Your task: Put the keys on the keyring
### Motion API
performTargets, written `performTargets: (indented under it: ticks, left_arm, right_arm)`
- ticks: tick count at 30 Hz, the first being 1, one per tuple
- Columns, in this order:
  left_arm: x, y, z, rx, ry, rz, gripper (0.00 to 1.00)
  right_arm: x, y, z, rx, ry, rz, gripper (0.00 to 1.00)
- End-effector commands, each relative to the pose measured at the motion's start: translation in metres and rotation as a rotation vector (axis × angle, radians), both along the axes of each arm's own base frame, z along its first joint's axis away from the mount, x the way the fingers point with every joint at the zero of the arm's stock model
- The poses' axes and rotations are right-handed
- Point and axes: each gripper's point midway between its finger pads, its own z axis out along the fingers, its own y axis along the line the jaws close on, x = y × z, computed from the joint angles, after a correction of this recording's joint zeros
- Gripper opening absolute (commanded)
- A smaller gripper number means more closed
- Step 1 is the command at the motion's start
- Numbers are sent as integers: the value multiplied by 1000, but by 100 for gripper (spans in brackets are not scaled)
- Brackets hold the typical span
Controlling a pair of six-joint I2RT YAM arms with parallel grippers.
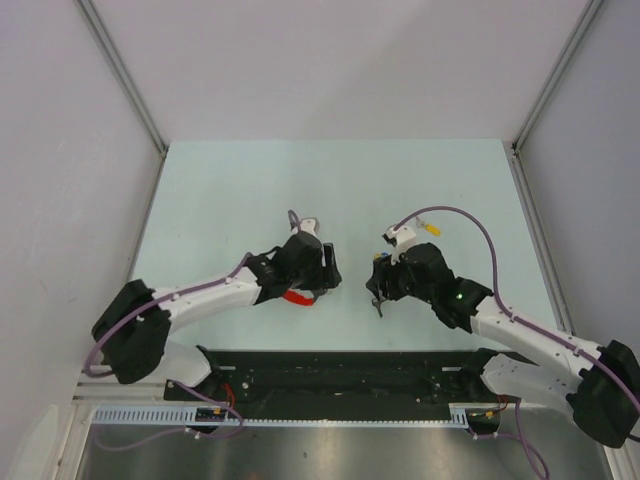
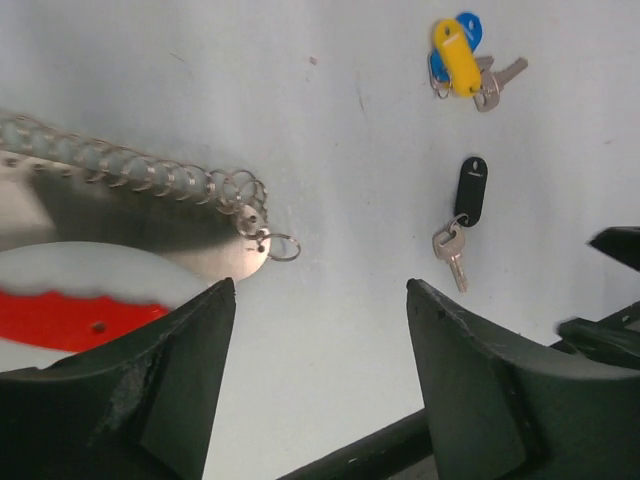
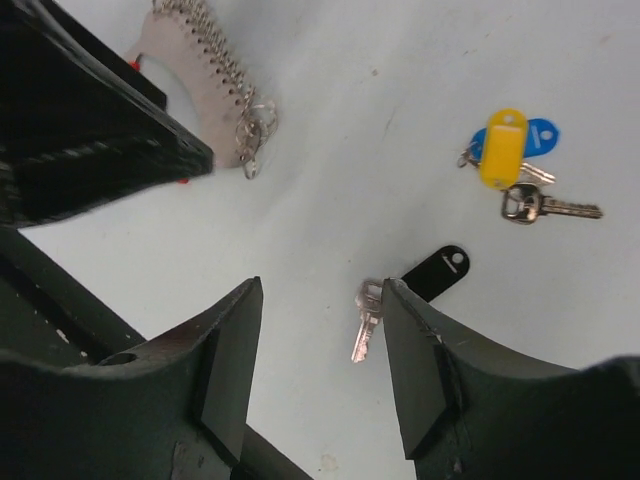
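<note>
Right gripper (image 3: 320, 375): jaws apart, empty. Black-tagged key (image 3: 432, 274) lies on the table (image 3: 340, 120) just ahead of the gap. Left gripper (image 2: 320, 370): jaws apart, empty. Keyring (image 2: 150, 178) lies flat ahead and to the left, its red tag (image 2: 70, 315) beside one finger. Yellow-and-blue keys (image 3: 505, 150) lie farther out.

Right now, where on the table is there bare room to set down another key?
Crowded: the middle, where the left gripper and right gripper sit among the keyring, the black-tagged key and the yellow-and-blue key bunch. Bare: the table's far half, from them to the back wall, except for a yellow-tagged key behind the right gripper; also the narrow strip before the black base rail.
</note>
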Motion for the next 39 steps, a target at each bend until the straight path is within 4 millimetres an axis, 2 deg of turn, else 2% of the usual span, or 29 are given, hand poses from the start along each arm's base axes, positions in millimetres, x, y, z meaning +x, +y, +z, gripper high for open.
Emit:
performTargets:
  ticks: [1, 2, 3, 4, 5, 6, 7, 8, 9, 10, 11, 12, 13, 14, 15, 17, 18, 19, 20, 21, 22, 23, 25, 26, 28, 30, 39]
  left_arm:
    - [10, 42, 28, 83, -101, 63, 76]
    - [12, 49, 33, 87, -111, 69, 78]
    - [18, 64, 37, 111, -118, 82, 80]
    - [22, 71, 51, 94, -148, 90, 84]
    - [28, 89, 55, 129, -154, 107, 85]
    - [32, 99, 63, 138, -171, 120, 87]
    - [37, 106, 80, 129, -210, 132, 90]
    - [43, 125, 87, 166, -227, 148, 92]
    - [48, 132, 100, 169, -259, 157, 92]
    - [49, 141, 113, 170, -294, 169, 94]
    - [54, 154, 120, 200, -326, 178, 94]
    - [57, 160, 130, 204, -356, 180, 94]
    - [58, 166, 138, 211, -386, 183, 95]
    - [60, 174, 150, 235, -441, 176, 96]
    - [59, 178, 154, 252, -466, 174, 96]
    - [59, 186, 170, 268, -546, 184, 98]
    - [57, 189, 163, 275, -550, 186, 99]
    - [55, 188, 163, 269, -565, 182, 100]
    - [56, 188, 167, 256, -600, 183, 100]
    - [51, 188, 160, 255, -605, 170, 100]
    - [50, 189, 162, 254, -623, 163, 100]
    - [49, 191, 163, 269, -629, 160, 100]
    - [47, 196, 162, 281, -639, 176, 100]
    - [46, 195, 163, 282, -648, 163, 100]
    - [44, 194, 164, 276, -655, 153, 100]
    - [43, 195, 164, 280, -658, 154, 100]
    - [39, 195, 166, 266, -672, 146, 100]
  right_arm:
    - [2, 30, 15, 26, 5, 129, 55]
    - [1, 32, 13, 12, 28, 148, 55]
    - [2, 35, -1, -34, 60, 168, 55]
    - [7, 40, 6, -36, 56, 176, 54]
    - [6, 40, -1, -70, 85, 187, 54]
    - [7, 43, -11, -105, 115, 199, 54]
    - [9, 46, -14, -128, 123, 213, 54]
    - [11, 50, -10, -136, 131, 226, 54]
    - [12, 54, -20, -163, 167, 236, 53]
    - [13, 57, -22, -179, 175, 254, 53]
    - [15, 63, -15, -183, 186, 272, 53]
    - [15, 66, -19, -198, 203, 285, 53]
    - [14, 68, -32, -234, 241, 303, 52]
    - [12, 68, -36, -265, 268, 317, 51]
    - [18, 75, -30, -265, 260, 324, 51]
    - [16, 78, -44, -313, 311, 347, 49]
    - [21, 86, -36, -306, 299, 356, 47]
    - [21, 90, -39, -314, 310, 369, 48]
    - [18, 89, -51, -344, 353, 379, 47]
    - [19, 92, -53, -358, 362, 389, 47]
    - [20, 95, -51, -367, 369, 397, 47]
    - [19, 98, -61, -390, 397, 407, 47]
    - [21, 104, -61, -402, 409, 430, 44]
    - [20, 105, -72, -418, 436, 436, 43]
    - [23, 110, -72, -431, 443, 442, 41]
    - [22, 111, -80, -449, 470, 447, 40]
    - [30, 123, -88, -489, 488, 498, 30]
